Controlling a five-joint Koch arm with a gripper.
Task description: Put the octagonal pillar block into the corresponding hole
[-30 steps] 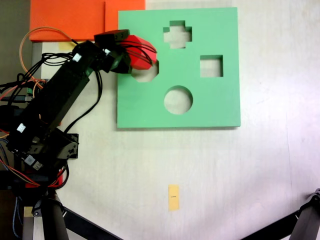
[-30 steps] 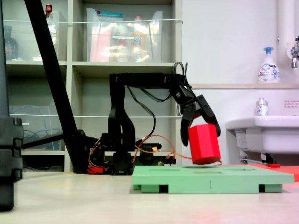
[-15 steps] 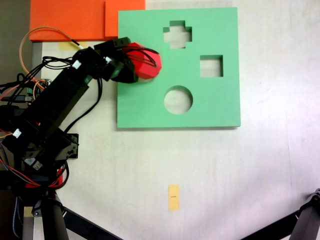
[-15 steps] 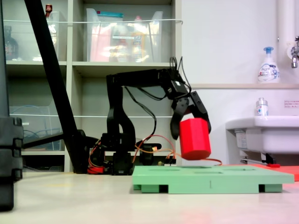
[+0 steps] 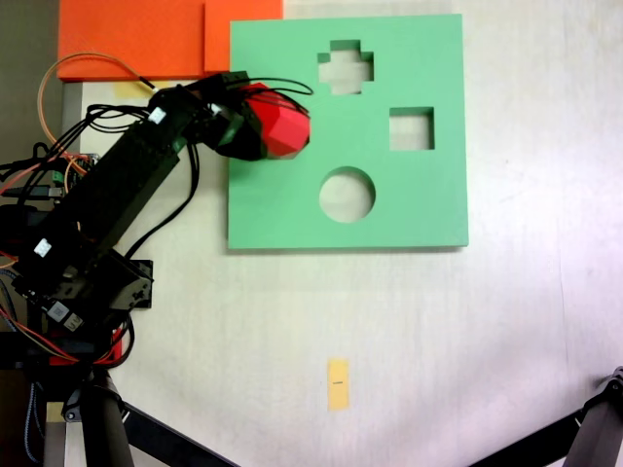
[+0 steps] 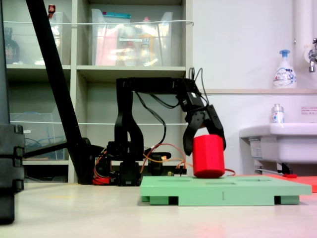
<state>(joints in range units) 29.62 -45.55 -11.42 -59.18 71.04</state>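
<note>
Since a moment ago the bright red eight-sided foam block has dropped and straightened, its base now about level with the flat green foam board, right over the octagonal hole. Fingers still clamp it, so insertion looks underway, not finished.

The octagonal pillar block covers the corresponding hole in the green foam board — its outline cannot be seen. At 9 o'clock of the block, the gripper fingertips are hidden — the side view leaves block-to-board contact unclear.
</note>
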